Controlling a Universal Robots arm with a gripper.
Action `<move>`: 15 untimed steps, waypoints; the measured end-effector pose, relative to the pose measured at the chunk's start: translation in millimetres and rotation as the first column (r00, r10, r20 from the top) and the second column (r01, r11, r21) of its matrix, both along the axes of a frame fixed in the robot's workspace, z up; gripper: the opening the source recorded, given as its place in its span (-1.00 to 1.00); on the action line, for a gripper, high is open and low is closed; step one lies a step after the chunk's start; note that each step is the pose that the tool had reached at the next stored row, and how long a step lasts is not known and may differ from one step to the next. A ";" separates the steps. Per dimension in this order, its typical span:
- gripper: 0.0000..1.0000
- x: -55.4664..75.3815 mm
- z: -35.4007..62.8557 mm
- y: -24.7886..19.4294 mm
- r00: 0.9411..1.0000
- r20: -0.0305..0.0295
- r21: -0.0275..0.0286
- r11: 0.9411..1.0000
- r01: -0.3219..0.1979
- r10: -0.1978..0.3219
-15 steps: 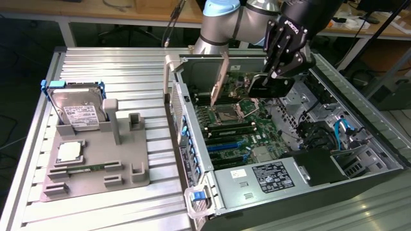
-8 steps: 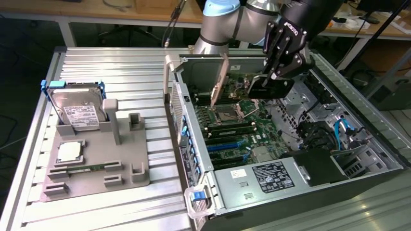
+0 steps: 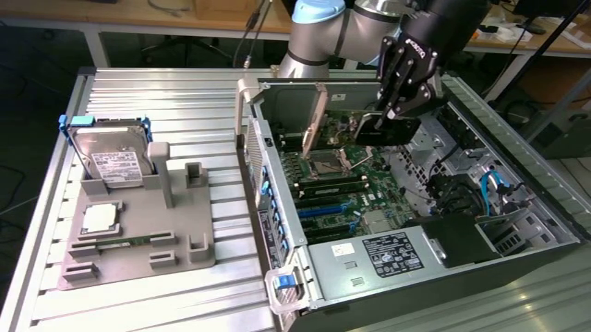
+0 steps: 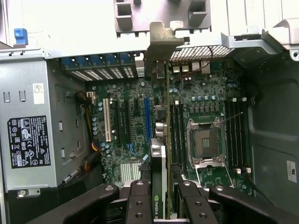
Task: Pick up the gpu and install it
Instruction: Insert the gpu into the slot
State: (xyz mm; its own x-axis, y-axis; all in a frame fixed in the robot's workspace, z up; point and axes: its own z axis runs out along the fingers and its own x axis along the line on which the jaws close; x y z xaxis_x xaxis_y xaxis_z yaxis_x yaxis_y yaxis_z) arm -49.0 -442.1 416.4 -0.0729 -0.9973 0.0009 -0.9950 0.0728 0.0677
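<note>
Open case [image 3: 417, 280] — gpu [image 4: 158, 161] in pincer [image 4: 162, 195]

Bright, even light from above. The ribbed worktop [image 3: 138, 90] glares pale in the exterior view's upper left; the computer case [image 3: 461, 290] interior lies in soft shadow.

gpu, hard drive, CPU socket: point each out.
gpu [image 4: 158, 163]: wrist view, on the edge facing the camera.
hard drive [image 3: 115, 164]: exterior view, on its white label.
CPU socket [image 4: 205, 140]: wrist view, on the socket's open middle.
</note>
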 end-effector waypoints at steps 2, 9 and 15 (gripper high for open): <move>-0.47 0.0 -3.2 0.0 1.000 0.000 0.000 1.000 0.000 0.000; -0.47 0.0 -20.1 0.0 1.000 0.000 0.000 1.000 -0.001 0.001; -0.47 0.0 -32.9 0.0 1.000 0.000 0.000 1.000 -0.003 0.003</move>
